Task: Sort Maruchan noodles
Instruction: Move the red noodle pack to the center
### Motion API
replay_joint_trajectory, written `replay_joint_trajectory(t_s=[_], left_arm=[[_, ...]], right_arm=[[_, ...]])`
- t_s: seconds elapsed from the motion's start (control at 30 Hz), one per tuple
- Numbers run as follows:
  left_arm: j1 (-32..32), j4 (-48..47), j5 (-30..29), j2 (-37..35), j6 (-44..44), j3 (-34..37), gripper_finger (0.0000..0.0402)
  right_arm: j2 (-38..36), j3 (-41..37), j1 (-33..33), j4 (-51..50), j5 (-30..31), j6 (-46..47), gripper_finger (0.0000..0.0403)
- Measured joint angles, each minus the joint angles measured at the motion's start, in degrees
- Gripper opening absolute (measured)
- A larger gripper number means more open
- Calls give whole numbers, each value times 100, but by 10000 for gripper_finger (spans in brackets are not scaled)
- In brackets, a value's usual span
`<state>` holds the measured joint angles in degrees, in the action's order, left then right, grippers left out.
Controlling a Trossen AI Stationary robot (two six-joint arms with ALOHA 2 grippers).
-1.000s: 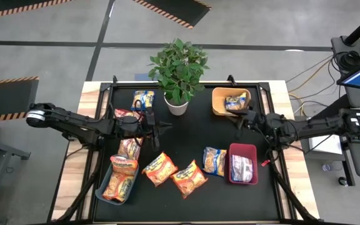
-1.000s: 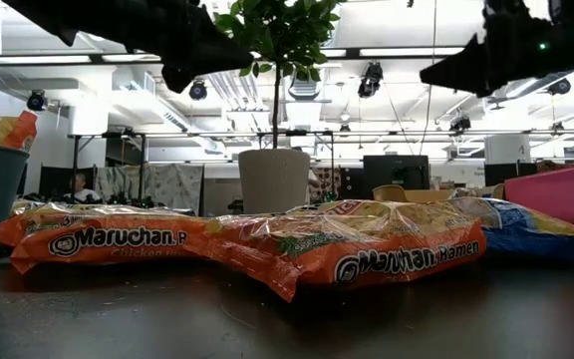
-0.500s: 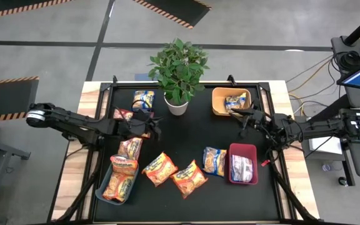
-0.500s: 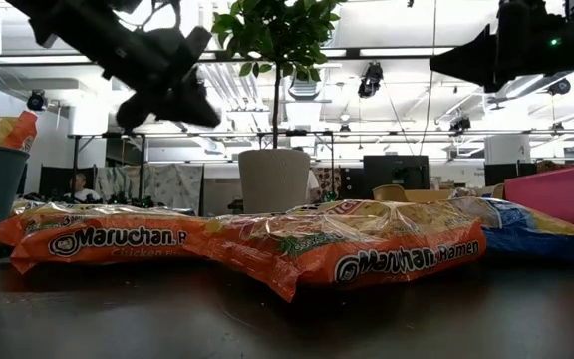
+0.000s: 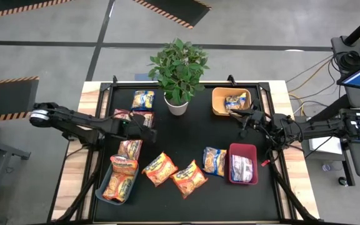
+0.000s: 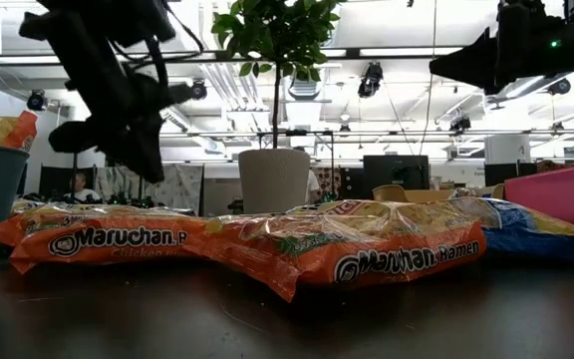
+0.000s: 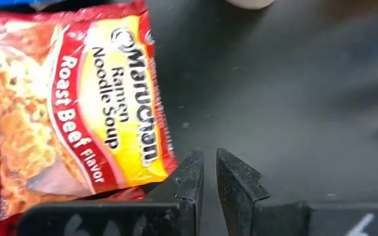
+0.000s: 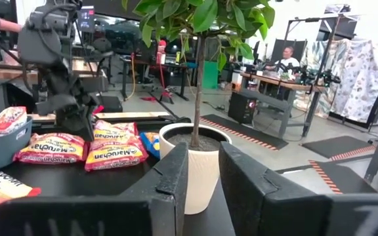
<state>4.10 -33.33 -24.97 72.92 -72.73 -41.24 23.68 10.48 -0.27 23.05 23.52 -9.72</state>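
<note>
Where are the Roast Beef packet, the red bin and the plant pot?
Roast Beef packet (image 7: 77, 111): left wrist view, on its printed front.
Red bin (image 5: 232, 164): high view, on its left wall.
Plant pot (image 6: 274, 179): low view, on its white side.

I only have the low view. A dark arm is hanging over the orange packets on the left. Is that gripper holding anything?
Observer: No. The left gripper is shut and empty, over bare black table beside a Roast Beef packet.
Operator: And the arm at the top right?
Observer: That's the right gripper, empty, hanging next to the orange bin.
Operator: Anything in that bin?
Observer: One blue-and-yellow packet lies inside it.
</note>
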Motion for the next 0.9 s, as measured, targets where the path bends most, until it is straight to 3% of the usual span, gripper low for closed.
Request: replay_joint_trajectory(t_s=[0.37, 0.9], left_arm=[[-151, -902, -116, 1088, 155, -454, 24], [-256, -884, -718, 1914, 46, -592, 24]], right_arm=[[2, 2, 0, -3, 0, 4, 73], [2, 7, 0, -3, 16, -33, 73]])
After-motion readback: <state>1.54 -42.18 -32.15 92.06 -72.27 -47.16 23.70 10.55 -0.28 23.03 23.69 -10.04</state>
